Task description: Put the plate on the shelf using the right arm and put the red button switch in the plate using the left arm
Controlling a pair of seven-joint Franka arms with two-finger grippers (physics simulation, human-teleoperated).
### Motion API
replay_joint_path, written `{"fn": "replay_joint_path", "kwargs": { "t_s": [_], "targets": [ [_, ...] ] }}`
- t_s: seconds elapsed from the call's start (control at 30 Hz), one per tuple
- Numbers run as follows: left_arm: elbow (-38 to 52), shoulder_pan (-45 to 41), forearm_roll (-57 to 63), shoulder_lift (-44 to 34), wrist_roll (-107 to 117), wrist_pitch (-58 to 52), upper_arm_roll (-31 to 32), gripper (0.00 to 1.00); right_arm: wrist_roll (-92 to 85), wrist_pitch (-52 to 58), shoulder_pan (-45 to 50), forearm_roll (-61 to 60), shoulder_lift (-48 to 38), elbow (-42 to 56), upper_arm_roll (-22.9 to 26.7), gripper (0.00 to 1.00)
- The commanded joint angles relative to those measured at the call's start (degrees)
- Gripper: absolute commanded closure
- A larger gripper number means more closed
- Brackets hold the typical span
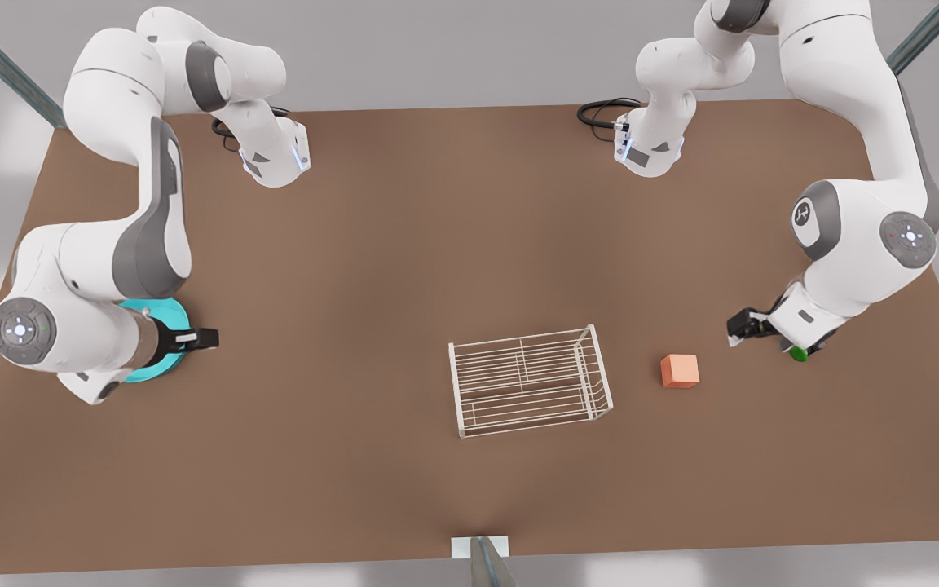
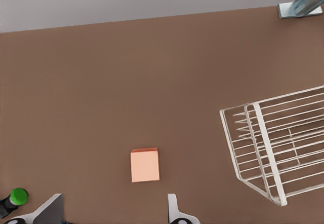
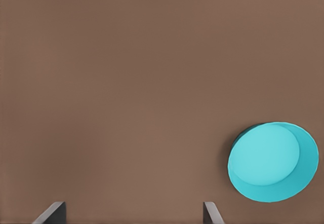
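My right jaws (image 1: 192, 338) hang over the plate (image 1: 161, 359) at the front view's left. In the right wrist view my two fingertips (image 3: 50, 213) stand wide apart, released and holding nothing, with the plate off to one side of them, flat on the worktop (image 1: 404, 244). My left jaws (image 1: 742, 326) hover at the front view's right, just beside a green button (image 1: 799, 353). In the left wrist view they are spread too, empty, with the cube (image 2: 145, 165) lying between and ahead of the fingertips (image 2: 172, 206) and the green button off beside one of them. I cannot make out the red button from here.

The shelf (image 1: 528, 380) stands near the middle of the worktop, well apart from both the plate and the cube.

I judge the plate to be stiff, light and rather slick: a smooth shallow dish with a raised rim. Lying flat, it offers only that rim, so I would pinch across the rim wall at one edge, one finger inside and one outside, and keep it level, since a one-sided hold lets it swing. The shelf's thin rods give narrow support, so the plate must land centred on a tier. The red button, being tiny, will want a careful pinch on its body, not its cap.
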State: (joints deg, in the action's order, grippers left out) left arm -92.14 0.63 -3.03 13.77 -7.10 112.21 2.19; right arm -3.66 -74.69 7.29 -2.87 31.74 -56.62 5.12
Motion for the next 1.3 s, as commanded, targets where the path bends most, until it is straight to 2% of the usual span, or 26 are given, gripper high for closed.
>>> {"fn": "replay_joint_path", "kwargs": {
  "t_s": [0.0,0.1,0.17,0.27,0.37,0.4,0.47,0.53,0.6,0.63,0.67,0.7,0.73,0.77,0.9,1.03,1.13,1.2,1.27],
  "targets": [
    [0.0,0.0,0.0,-0.1,-5.0,3.1,0.0,0.00,-5.5,0.3,0.1,0.1,-0.2,0.0,0.3,0.00],
    [-0.1,0.1,0.2,0.3,-4.9,1.7,-0.3,0.00,-5.9,-2.6,-0.2,-0.2,0.1,-3.5,2.2,0.00],
    [-0.9,0.5,0.1,0.1,-5.6,-1.4,-1.8,0.00,-12.2,-8.8,-3.8,-2.4,0.4,-9.8,4.5,0.00],
    [-2.4,2.4,0.0,-0.9,-8.2,-5.1,-2.8,0.00,-17.3,-10.2,-9.3,-2.2,3.0,-11.1,5.3,0.00],
    [-3.5,2.0,3.6,-1.2,9.7,-8.0,-2.3,0.00,-18.8,-10.6,-13.1,-2.3,6.0,-11.9,5.4,0.00],
    [-3.7,1.0,4.3,-1.1,19.4,-10.2,-2.1,0.00,-22.9,-14.0,-13.1,-2.0,5.4,-16.1,7.6,0.00],
    [-3.5,0.5,2.6,0.3,26.1,-10.5,-2.0,0.00,-28.7,-22.8,-15.5,-5.2,4.0,-23.8,8.7,0.00],
    [2.7,-2.7,2.9,3.5,46.2,-8.7,-0.9,0.00,-39.2,-28.3,-20.5,-11.8,4.3,-28.6,8.9,0.00],
    [9.7,-4.5,3.3,6.6,56.3,-6.5,-0.9,0.00,-42.2,-28.8,-21.9,-12.2,3.1,-31.4,10.7,0.00],
    [9.8,-5.9,7.7,7.2,55.2,-7.4,-0.9,0.00,-42.6,-30.2,-22.1,-12.1,0.5,-35.1,11.3,0.00],
    [5.9,-8.8,17.1,7.2,46.8,-8.9,-0.9,0.00,-43.4,-31.3,-23.5,-11.4,-2.2,-39.4,11.6,0.00],
    [4.3,-5.5,12.4,4.9,33.9,-11.5,-1.6,0.00,-44.0,-32.5,-25.9,-10.2,-2.2,-40.8,11.6,0.00],
    [-1.8,-3.9,11.3,1.5,33.5,-5.8,-1.6,0.00,-45.7,-34.6,-26.6,-9.7,-2.2,-41.9,11.6,0.00],
    [-14.0,-1.2,9.6,-4.2,32.7,5.7,-1.8,0.00,-51.3,-37.5,-27.3,-9.5,-1.8,-42.1,11.7,0.00],
    [-20.1,2.8,4.7,-8.9,23.7,7.0,-2.1,0.00,-60.0,-46.2,-28.2,-8.7,3.8,-39.7,11.2,0.00],
    [-22.2,3.0,4.8,-8.2,24.8,5.7,-2.4,0.00,-61.6,-48.8,-26.7,-8.9,6.9,-39.1,10.3,0.00],
    [-22.6,3.9,4.6,-4.8,33.3,8.6,-2.4,0.00,-62.9,-49.1,-26.8,-9.4,8.7,-39.1,10.3,0.00],
    [-25.5,7.2,3.3,-4.5,33.7,13.9,-2.4,0.00,-64.0,-45.0,-29.0,-20.4,9.0,-39.6,10.6,0.00],
    [-26.3,9.4,2.9,-3.5,33.1,15.9,-2.4,0.00,-63.9,-43.3,-29.1,-20.8,8.9,-39.8,10.8,0.00]
  ]
}}
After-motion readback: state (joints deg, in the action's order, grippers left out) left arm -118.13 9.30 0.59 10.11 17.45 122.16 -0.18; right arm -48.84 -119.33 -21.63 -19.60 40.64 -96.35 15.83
